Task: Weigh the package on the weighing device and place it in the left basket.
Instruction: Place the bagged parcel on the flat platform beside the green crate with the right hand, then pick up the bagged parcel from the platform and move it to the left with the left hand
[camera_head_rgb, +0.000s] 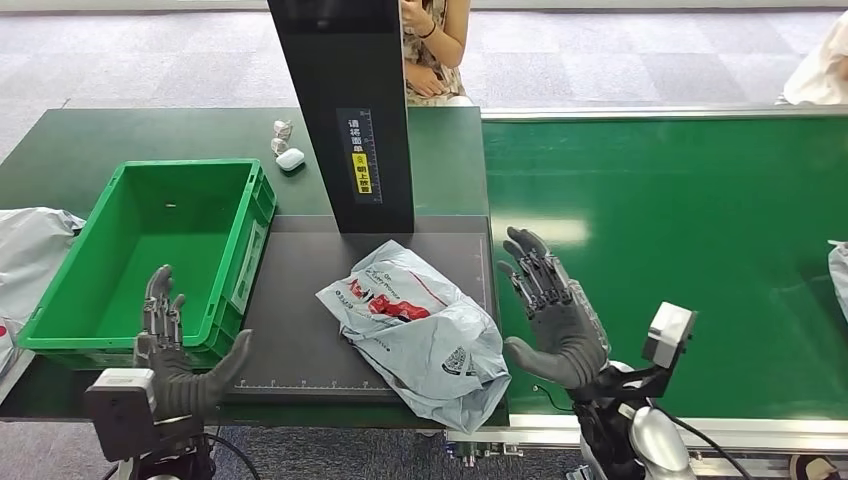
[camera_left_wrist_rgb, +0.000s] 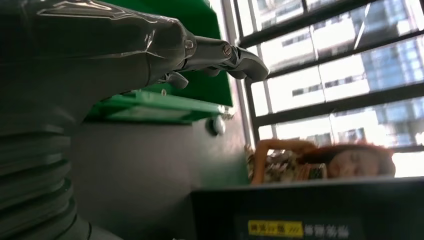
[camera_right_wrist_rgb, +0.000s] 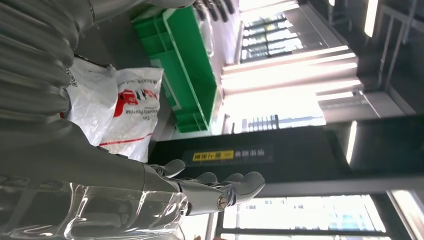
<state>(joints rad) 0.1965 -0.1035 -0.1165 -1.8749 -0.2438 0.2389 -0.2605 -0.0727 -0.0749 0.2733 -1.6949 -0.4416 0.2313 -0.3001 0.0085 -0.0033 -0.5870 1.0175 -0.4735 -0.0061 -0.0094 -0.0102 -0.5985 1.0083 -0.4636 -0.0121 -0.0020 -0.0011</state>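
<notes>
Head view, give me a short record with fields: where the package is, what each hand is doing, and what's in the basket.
package: grey plastic mailer bag with red print, lying on the black weighing platform
left hand: open, fingers up, in front of the basket, holding nothing
right hand: open, beside the package on its right, not touching it
green basket: left of the platform, no package inside
person: behind the table

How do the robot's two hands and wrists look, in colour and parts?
The left hand and right hand are dark grey, with glossy segmented fingers and ribbed grey wrist covers. Each wrist carries a small grey camera box with black cables.
</notes>
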